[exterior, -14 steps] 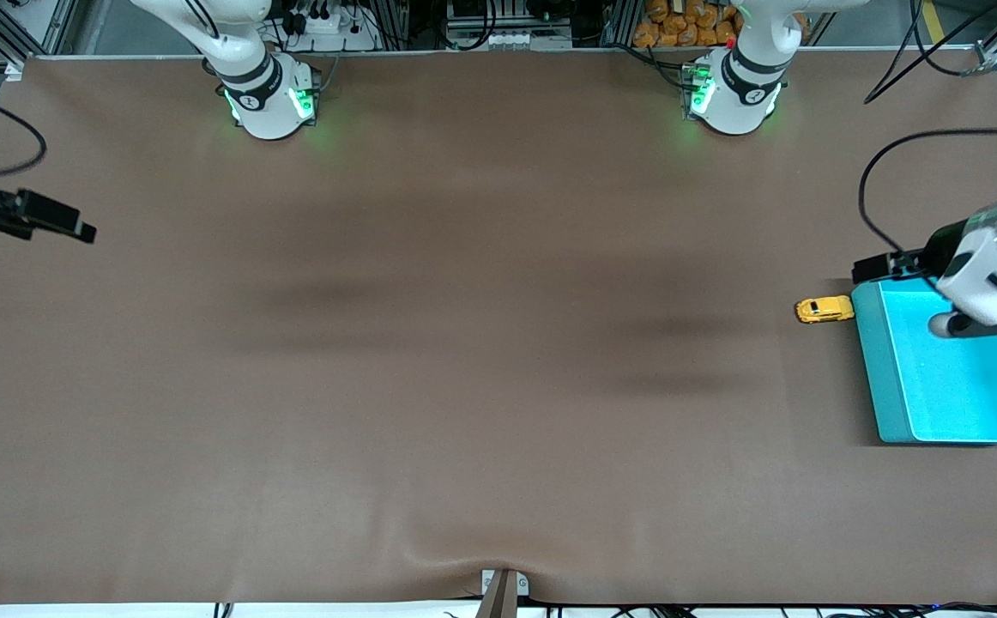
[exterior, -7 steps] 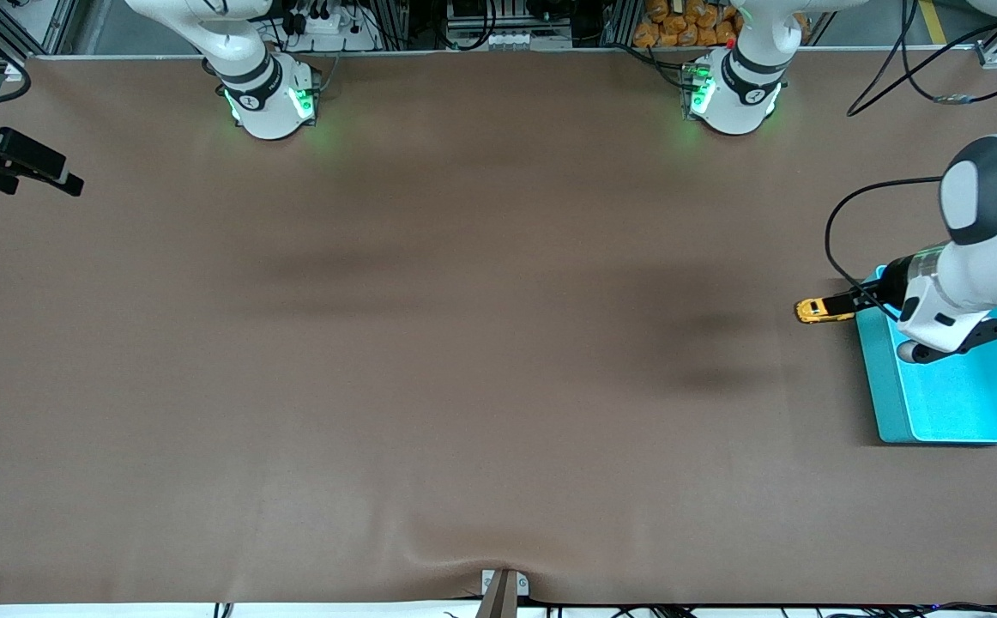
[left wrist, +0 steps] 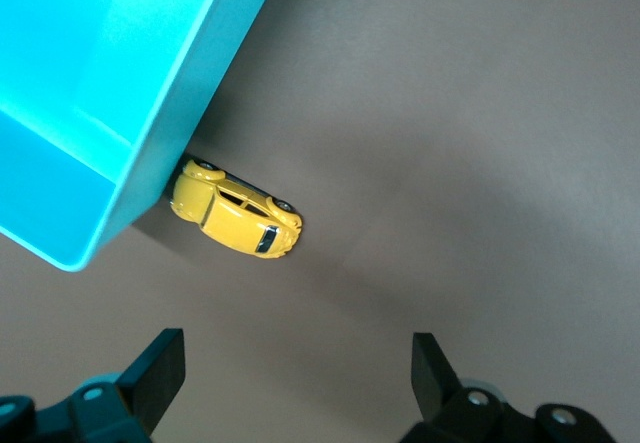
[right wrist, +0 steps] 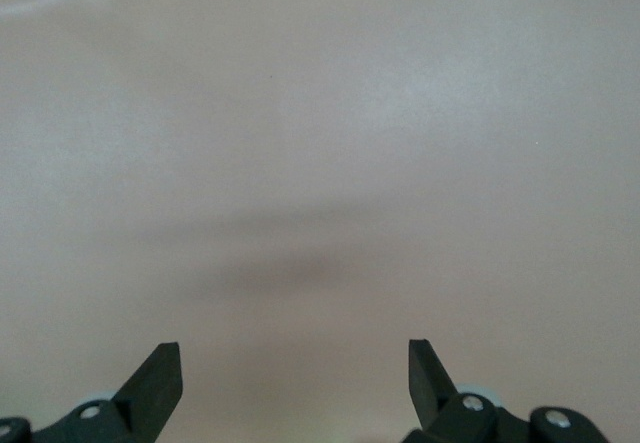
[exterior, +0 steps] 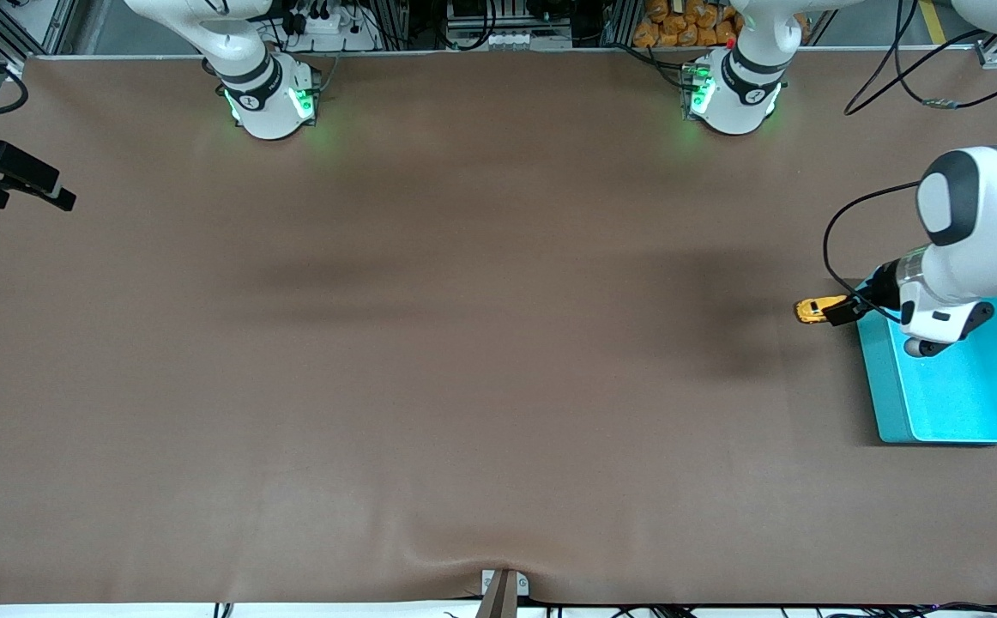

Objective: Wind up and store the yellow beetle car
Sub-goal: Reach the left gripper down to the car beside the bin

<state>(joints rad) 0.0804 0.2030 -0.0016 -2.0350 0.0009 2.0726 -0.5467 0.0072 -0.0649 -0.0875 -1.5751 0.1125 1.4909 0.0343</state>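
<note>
A: What lies nearest to the front camera?

B: The brown worktop [exterior: 464, 386], bare over most of the picture. At the right edge of the front view, a little below the middle, stands the turquoise bin [exterior: 885, 403].

A: And the yellow beetle car [exterior: 816, 310]?

B: It stands on the worktop just beside the bin's wall, at the corner of the bin that is farther from the camera, at middle height near the right edge of the frame. In the left wrist view the car [left wrist: 236, 222] touches the outside of the bin's wall [left wrist: 190, 113] with one end. It is on its wheels.

A: Where is the left gripper [exterior: 842, 311]?

B: Well above the car, at the same spot in the right part of the frame. Its fingers [left wrist: 155, 373] stand wide apart and hold nothing; the car is not between them.

A: And the right gripper [exterior: 57, 199]?

B: It waits at the left edge of the frame, in the upper part, over the worktop's end. Its fingers [right wrist: 160, 373] are also apart, and only bare worktop shows under them.
</note>
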